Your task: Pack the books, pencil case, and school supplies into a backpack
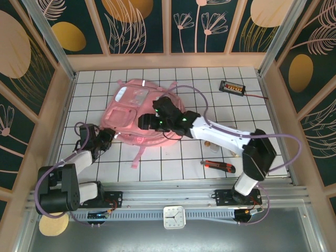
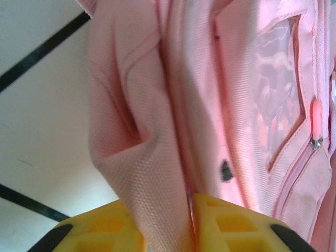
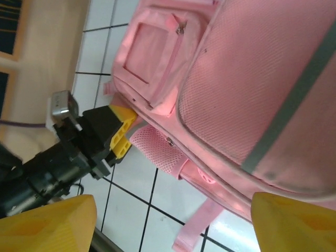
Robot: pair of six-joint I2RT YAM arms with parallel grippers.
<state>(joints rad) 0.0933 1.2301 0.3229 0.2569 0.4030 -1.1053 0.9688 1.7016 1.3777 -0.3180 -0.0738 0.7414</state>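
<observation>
The large pink backpack point(image 1: 128, 113) lies flat on the white tiled table, left of centre. My left gripper point(image 1: 108, 137) is at its near-left edge, part open around a fold of the pink fabric point(image 2: 157, 173), which lies between the yellow fingers point(image 2: 231, 226). My right gripper point(image 1: 148, 122) hovers over the backpack's near side, its yellow fingertips point(image 3: 47, 226) spread wide with nothing between them. The right wrist view shows the backpack point(image 3: 252, 89), its mesh pocket, a loose strap point(image 3: 197, 231) and the left gripper point(image 3: 116, 132) at its corner. The yellow book, pale-pink pouch and white flat item are hidden or out of view.
A black wired box with orange buttons point(image 1: 232, 87) sits at the back right. A red-and-black hand tool point(image 1: 219, 166) lies near the right arm's base, with a couple of small pieces point(image 1: 214, 150) beside the arm. Wooden walls point(image 1: 58, 110) surround the table.
</observation>
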